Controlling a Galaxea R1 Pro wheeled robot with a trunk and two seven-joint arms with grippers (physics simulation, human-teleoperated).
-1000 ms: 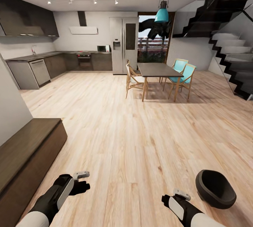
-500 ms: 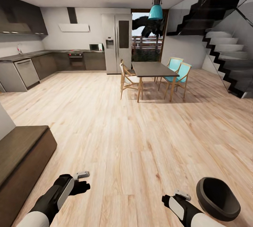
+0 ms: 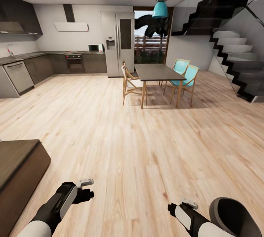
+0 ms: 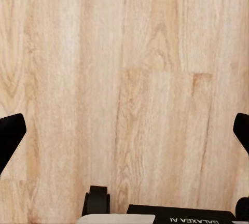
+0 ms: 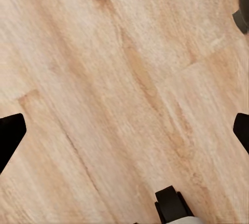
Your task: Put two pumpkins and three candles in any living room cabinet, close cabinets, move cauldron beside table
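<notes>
The cauldron (image 3: 234, 217), a small round black pot with a wide dark mouth, sits on the wooden floor (image 3: 139, 145) at the near right, upright so its opening faces up. It lies just beside the right arm, which reaches in from the near edge. The right gripper (image 3: 171, 207) is near the cauldron but apart from it, holding nothing. In the right wrist view its two black fingertips (image 5: 10, 133) stand far apart at opposite edges of the frame, so the gripper is spread wide over bare floorboards (image 5: 124, 89), and a dark curved edge at one corner may be the cauldron, though this cannot be told for sure.

At the near left, the left gripper (image 3: 88, 195) hangs over the floor, also empty. The left wrist view shows its fingertips (image 4: 10, 136) wide apart, spread over pale planks.

Further left, the end of the low dark-brown cabinet (image 3: 18, 171) juts in at the left edge, its flat top bare and its front closed as far as can be seen.

Far across the open floor stands a dining table (image 3: 157, 72) with a grey top, two wooden chairs (image 3: 130, 83) on its left and two turquoise chairs (image 3: 185, 76) on its right. A teal lamp (image 3: 160, 8) hangs above. At the far left is a dark kitchen with a steel fridge (image 3: 118, 44). A black staircase (image 3: 234, 50) climbs at the far right.
</notes>
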